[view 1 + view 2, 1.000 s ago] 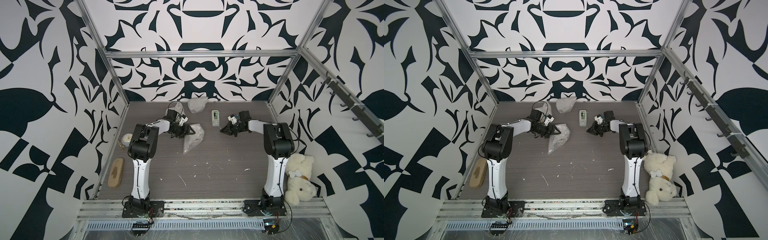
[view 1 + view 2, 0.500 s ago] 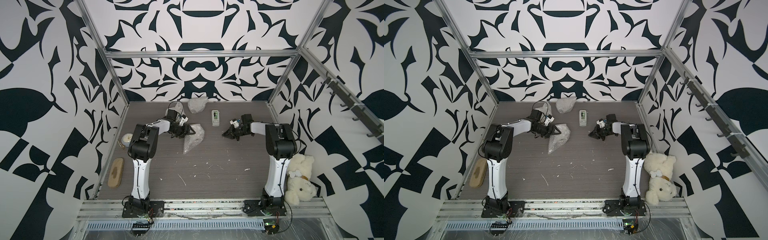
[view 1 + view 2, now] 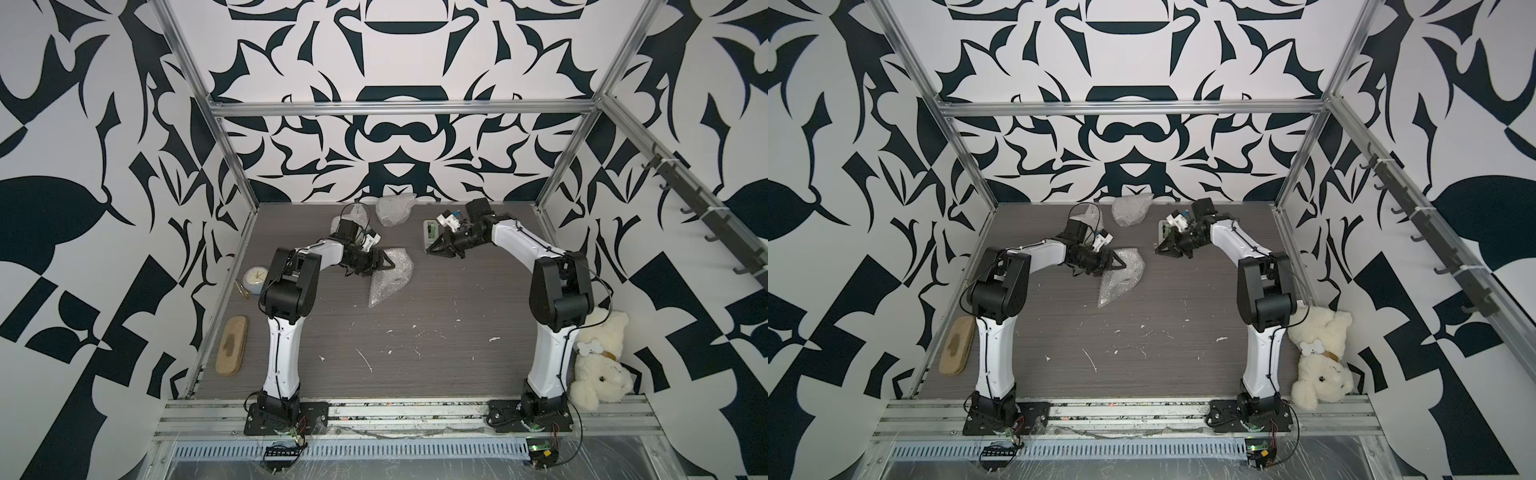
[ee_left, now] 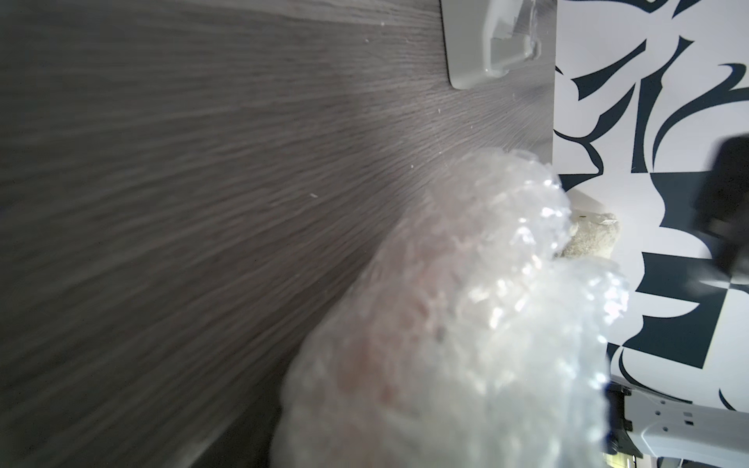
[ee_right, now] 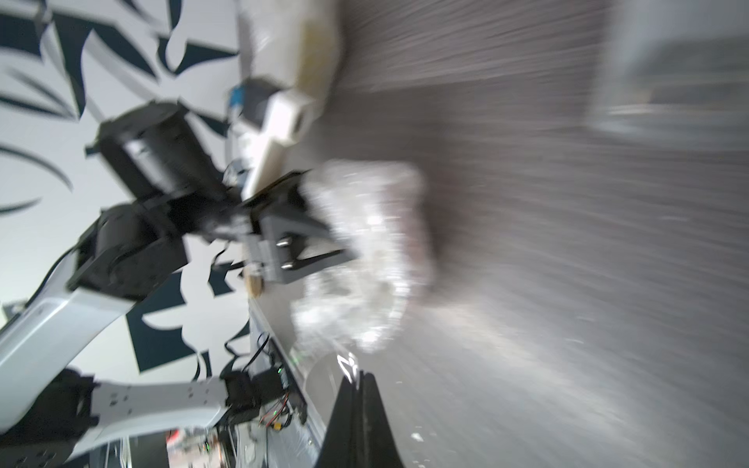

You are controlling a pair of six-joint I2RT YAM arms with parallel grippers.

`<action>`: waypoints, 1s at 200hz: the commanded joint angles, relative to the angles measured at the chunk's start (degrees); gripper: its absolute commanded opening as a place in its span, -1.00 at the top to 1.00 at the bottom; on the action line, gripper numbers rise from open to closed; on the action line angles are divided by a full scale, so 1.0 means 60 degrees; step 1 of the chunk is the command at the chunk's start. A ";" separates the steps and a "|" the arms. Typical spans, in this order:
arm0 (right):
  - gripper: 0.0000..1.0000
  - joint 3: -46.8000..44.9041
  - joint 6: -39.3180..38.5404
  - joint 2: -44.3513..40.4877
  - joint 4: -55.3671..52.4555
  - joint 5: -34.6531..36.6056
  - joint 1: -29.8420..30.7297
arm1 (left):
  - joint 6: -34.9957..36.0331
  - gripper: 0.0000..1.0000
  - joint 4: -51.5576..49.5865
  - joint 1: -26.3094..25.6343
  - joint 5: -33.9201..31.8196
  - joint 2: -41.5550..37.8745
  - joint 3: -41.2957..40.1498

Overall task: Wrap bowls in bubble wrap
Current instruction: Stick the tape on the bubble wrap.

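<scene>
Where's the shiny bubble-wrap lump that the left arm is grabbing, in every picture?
In a top view: the bubble-wrap bundle lies towards the back of the table, at the left gripper.
In a top view: same spot, slightly further left in the picture.
Left wrist: fills the foreground, close to the lens.
Right wrist: blurred, in the left gripper's grasp.
Shared landmark: the grey wood table.

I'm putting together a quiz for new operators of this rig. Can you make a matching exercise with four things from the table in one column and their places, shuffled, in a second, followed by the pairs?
Things:
1. teddy bear
2. clock
3. wrapped bundle
4. tape dispenser

Places:
A. in the left gripper
B. beside the shut right gripper
C. at the table's near right corner
D. at the table's left edge

Pairs: 1-C, 2-D, 3-A, 4-B
</scene>
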 commanded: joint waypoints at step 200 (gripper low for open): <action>1.00 0.1047 -0.0699 0.1435 -0.2569 0.0029 0.0685 | 0.0261 -0.28 -0.0290 -0.0544 -0.0277 0.0457 -0.0020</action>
